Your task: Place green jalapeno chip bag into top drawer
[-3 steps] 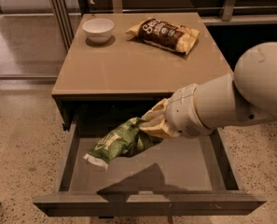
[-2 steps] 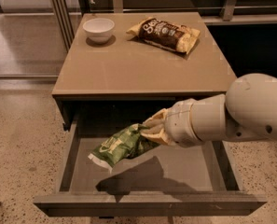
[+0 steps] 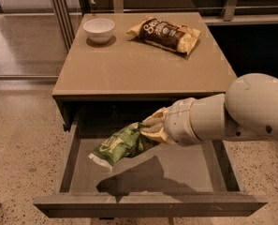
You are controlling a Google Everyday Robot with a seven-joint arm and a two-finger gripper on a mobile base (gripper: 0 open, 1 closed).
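Note:
The green jalapeno chip bag (image 3: 121, 144) is crinkled and shiny, and hangs tilted down to the left over the open top drawer (image 3: 148, 204). My gripper (image 3: 152, 128) reaches in from the right on a thick white arm and is shut on the bag's upper right end. The bag is in the air above the drawer's flat bottom and casts a dark shadow on it. The drawer is pulled out wide below the table top.
On the tan table (image 3: 143, 64) stand a white bowl (image 3: 99, 29) at the back left and a larger dark brown and yellow chip bag (image 3: 165, 33) at the back right. A speckled floor lies around the table. Metal posts stand behind.
The arm has drawn lower and a little to the right, and the bag has dropped slightly over the drawer, still held.

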